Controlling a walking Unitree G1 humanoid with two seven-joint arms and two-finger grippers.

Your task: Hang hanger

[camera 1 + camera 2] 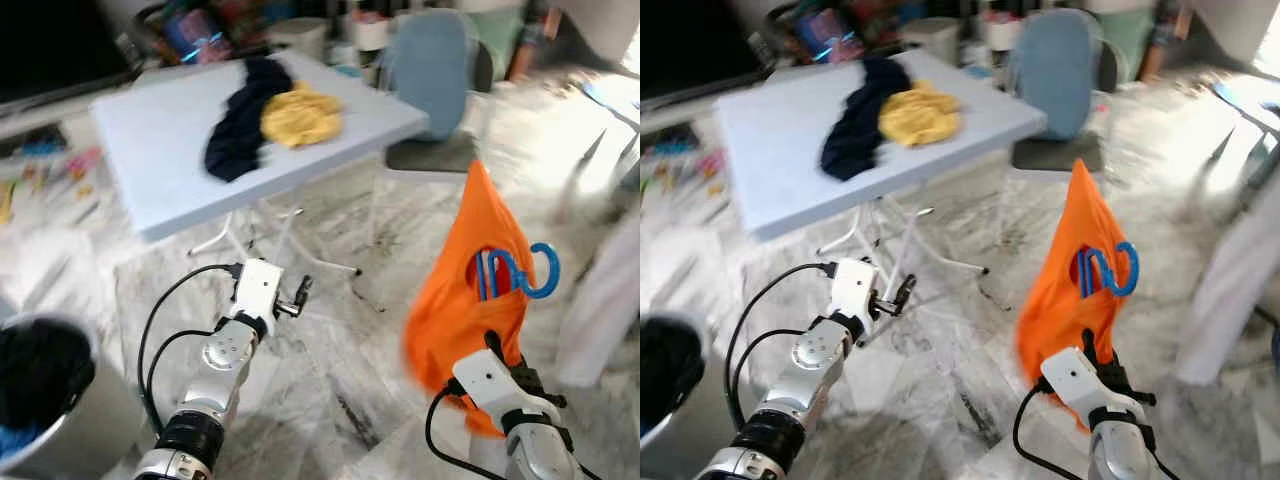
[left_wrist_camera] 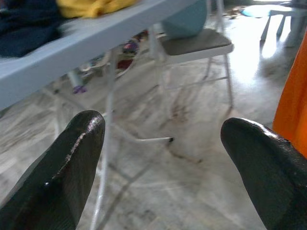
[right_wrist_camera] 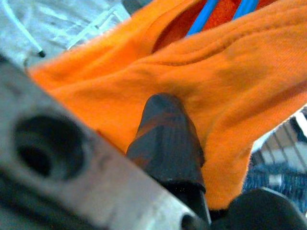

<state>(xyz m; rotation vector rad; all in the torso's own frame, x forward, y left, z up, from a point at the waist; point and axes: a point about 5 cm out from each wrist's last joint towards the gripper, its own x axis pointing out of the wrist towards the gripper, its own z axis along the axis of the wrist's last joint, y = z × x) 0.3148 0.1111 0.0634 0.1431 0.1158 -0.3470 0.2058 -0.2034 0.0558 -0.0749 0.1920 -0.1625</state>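
Right gripper (image 1: 492,350), low at the robot's right: fingers closed on the lower cloth of an orange garment (image 1: 470,290), which is held up so that it rises to a peak above the wrist. In the right wrist view one finger (image 3: 165,139) presses into the orange fabric. Blue hanger (image 1: 515,272): inside the garment, its bars showing through the neck opening and its hook curling out to the robot's right at about mid-height of the cloth. Long axis of garment and hanger roughly upright, directly above the right fingers; the right arm is the one carrying it, the left well apart. Left gripper (image 1: 298,292): raised in front of the robot's left side, fingers spread apart and holding nothing, pointing toward the legs of the bench (image 1: 180,150). Bench: pale, folding, with a dark garment (image 1: 238,120) and a yellow garment (image 1: 298,115) lying touching on top. Chair (image 1: 432,90): blue-grey, just beyond the bench's far corner. Bin (image 1: 45,400): at the robot's far left, with dark cloth inside. Floor: grey marbled tile. Rail or hook to hang from: none identified in these views; the head views are blurred, so the robot is likely in transit, the hanging not yet done.
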